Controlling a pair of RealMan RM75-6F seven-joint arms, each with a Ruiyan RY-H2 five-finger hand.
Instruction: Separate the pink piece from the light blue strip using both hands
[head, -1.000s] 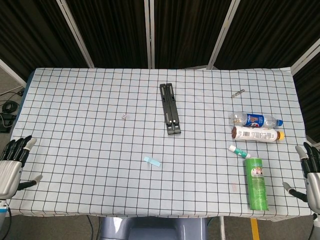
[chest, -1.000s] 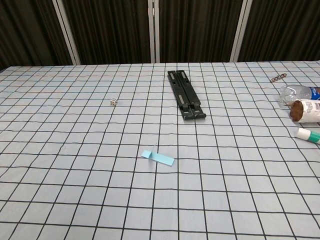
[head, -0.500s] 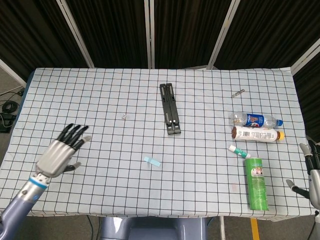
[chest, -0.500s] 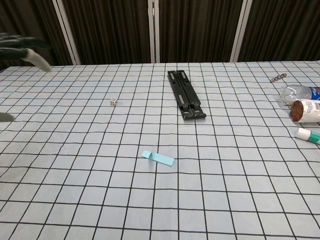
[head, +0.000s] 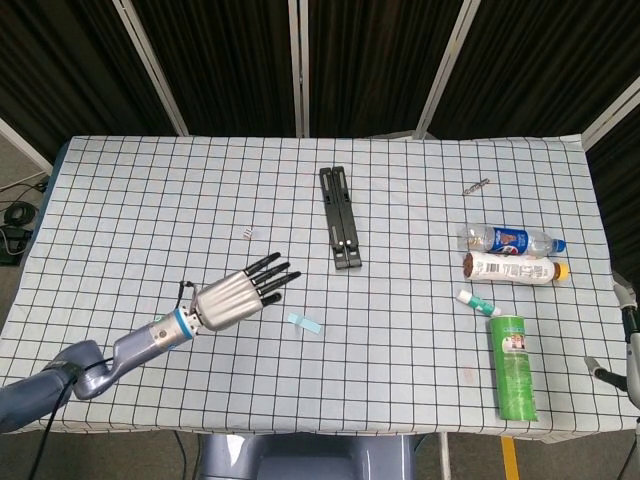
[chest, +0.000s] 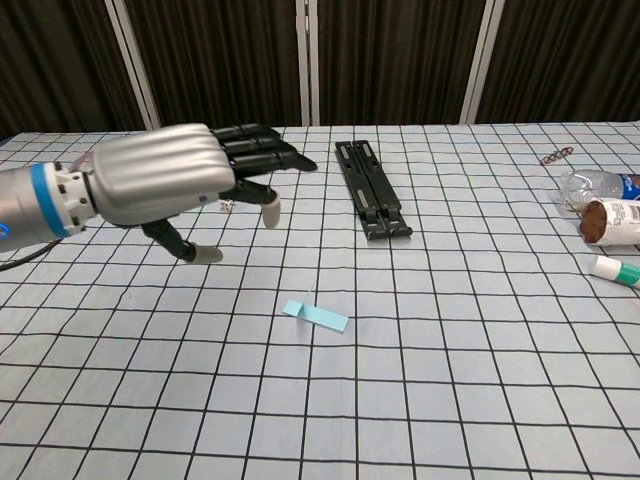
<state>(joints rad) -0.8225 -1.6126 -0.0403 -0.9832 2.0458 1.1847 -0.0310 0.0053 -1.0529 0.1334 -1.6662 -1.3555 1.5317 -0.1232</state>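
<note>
Barely begun: left robot hand (head: 240, 296), released with fingers spread, hovers at nine o'clock of the untouched flat light blue paper strip (head: 305, 322); separation remains.

A matt cloth with a black grid covers the table (head: 150, 190), while the left hand (chest: 175, 185) shows a smooth, silvery metallic-looking shell with glossy black fingers (chest: 262, 150). The light blue strip (chest: 316, 315) looks like thin matt paper or film, and the black folding stand (head: 340, 217) reads as dull hard plastic. The bottles (head: 510, 252) are clear and white glossy plastic beside a shiny green canister (head: 514, 366).
</note>
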